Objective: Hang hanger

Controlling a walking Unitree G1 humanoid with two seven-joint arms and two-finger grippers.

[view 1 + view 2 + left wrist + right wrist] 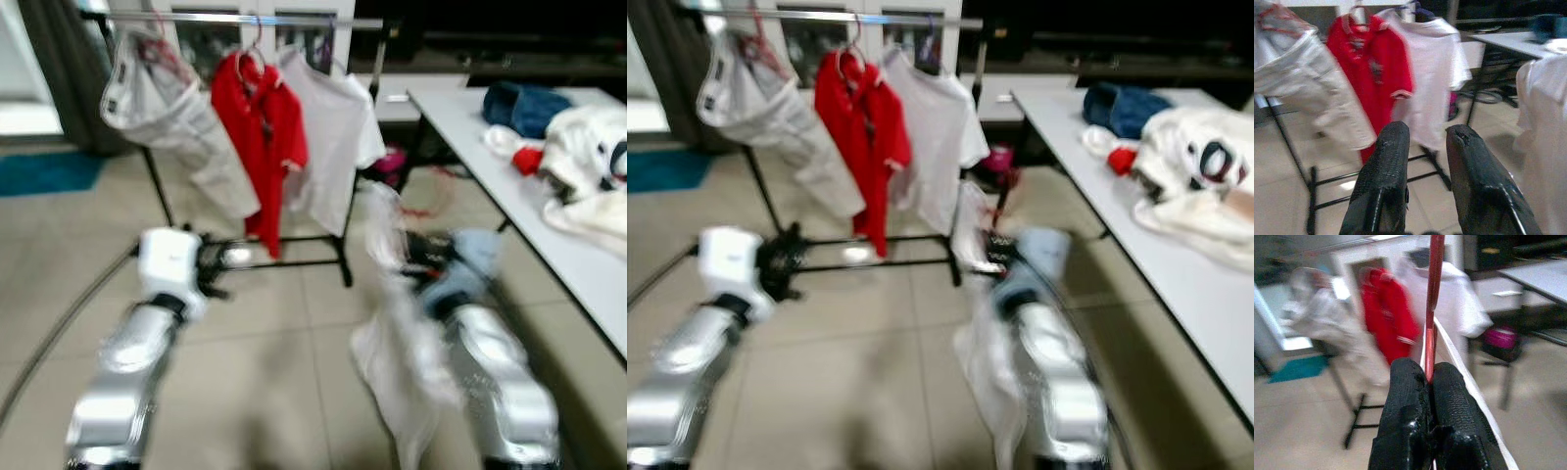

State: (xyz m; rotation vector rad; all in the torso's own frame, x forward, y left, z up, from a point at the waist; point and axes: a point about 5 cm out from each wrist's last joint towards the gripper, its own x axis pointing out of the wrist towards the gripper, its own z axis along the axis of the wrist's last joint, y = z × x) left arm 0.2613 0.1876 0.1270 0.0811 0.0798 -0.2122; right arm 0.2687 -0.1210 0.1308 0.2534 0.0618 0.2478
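Across the upper left of the head view, a garment rack [245, 20] stands on a pale tiled floor [265, 343], carrying from left to right a white garment [171, 117], a red shirt [263, 137] and a white T-shirt [328, 137]. A teal mat [44, 171] lies at the far left edge. Along the right side runs a white table [549, 225] piled with clothes [578, 147]. No writing can be read; the frames are blurred.

At lower left, the left gripper [1425, 147] hovers in front of the rack with its fingers a narrow gap apart, holding nothing. At centre right, the right gripper [1428, 377] is clamped on a red hanger [1432, 298], whose thin bar rises nearly upright from the fingertips toward the rack. A white shirt [402, 362] droops from it beside the right arm toward the floor.
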